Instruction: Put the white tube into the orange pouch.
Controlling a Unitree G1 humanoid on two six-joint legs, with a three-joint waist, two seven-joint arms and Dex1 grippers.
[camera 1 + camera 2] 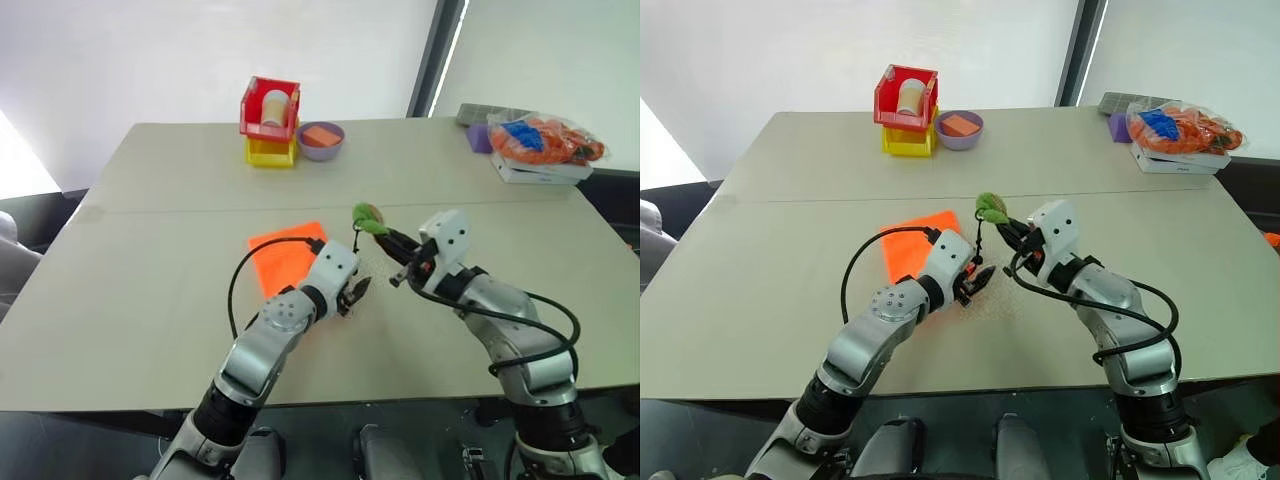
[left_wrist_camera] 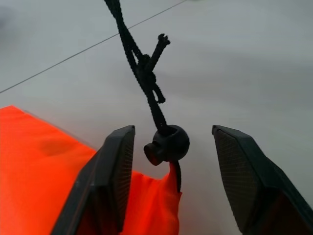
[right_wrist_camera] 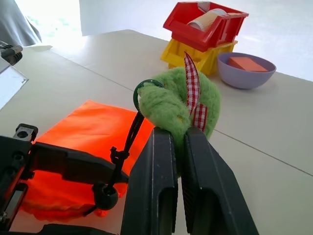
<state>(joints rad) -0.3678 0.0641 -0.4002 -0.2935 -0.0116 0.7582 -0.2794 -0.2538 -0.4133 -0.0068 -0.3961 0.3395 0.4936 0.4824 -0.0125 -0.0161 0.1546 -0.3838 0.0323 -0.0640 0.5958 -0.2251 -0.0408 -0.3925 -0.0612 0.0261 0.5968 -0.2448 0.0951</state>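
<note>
The table (image 1: 150, 300) bore the orange pouch (image 1: 285, 262), lying flat near its middle. The left gripper (image 2: 171, 181) stood parted around the pouch's black cord stopper (image 2: 167, 145), not touching it. The right gripper (image 3: 178, 147) was clamped on the green tag (image 3: 166, 105), holding the cord (image 2: 142, 68) taut

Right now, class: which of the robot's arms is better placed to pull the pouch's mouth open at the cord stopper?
Left. The left gripper straddles the black cord stopper at the orange pouch. The right gripper is shut on the green tag.
</note>
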